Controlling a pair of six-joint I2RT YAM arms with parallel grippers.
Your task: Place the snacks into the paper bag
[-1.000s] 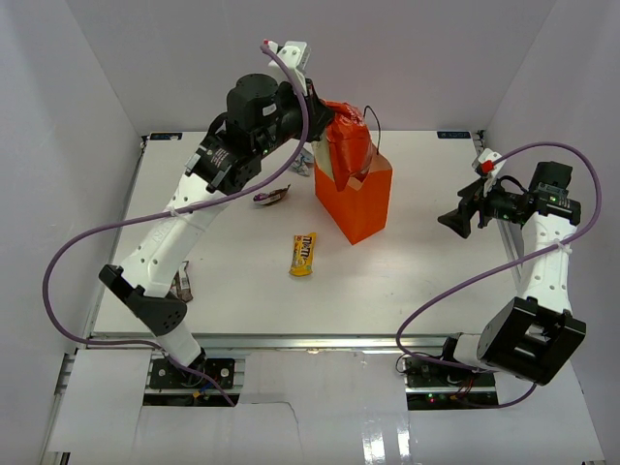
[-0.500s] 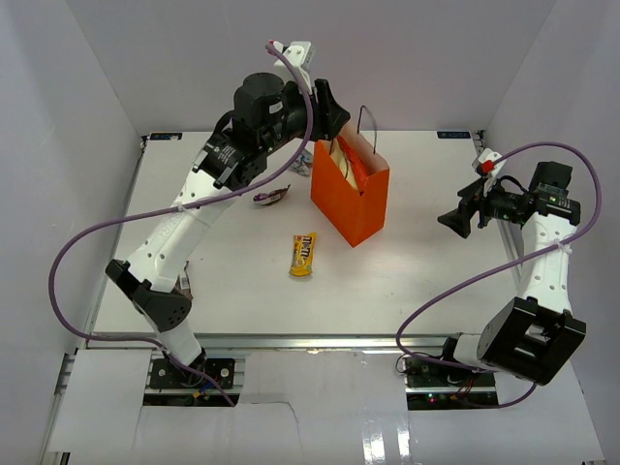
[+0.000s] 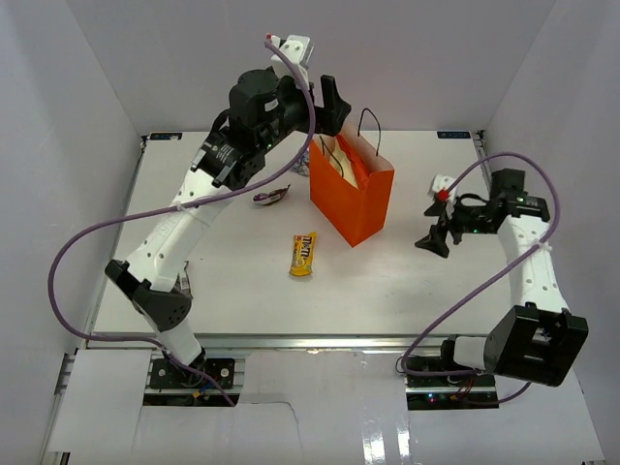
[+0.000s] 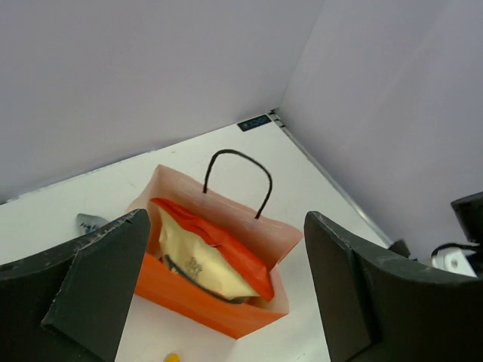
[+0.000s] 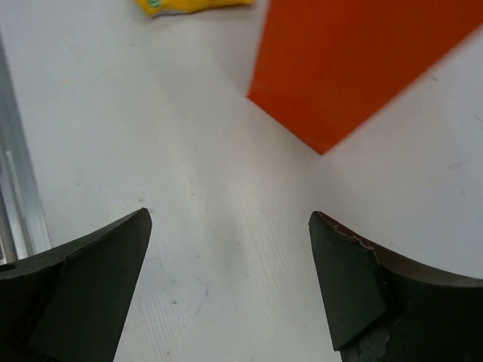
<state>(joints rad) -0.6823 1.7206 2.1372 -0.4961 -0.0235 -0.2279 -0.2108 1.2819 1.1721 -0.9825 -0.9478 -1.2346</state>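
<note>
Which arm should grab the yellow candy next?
Probably right. The right claw is open and low beside the paper bag, with the yellow candy packet in its camera. The left claw is open too, but high above the bag.

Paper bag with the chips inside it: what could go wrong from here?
1. The paper bag stands free with nothing bracing it; the open right tool close by might knock it over.
2. The chip bag fills much of the opening, so the yellow candy packet could catch on it or on the black handles.
3. The open left tool hangs right above the handles and might snag one.
</note>
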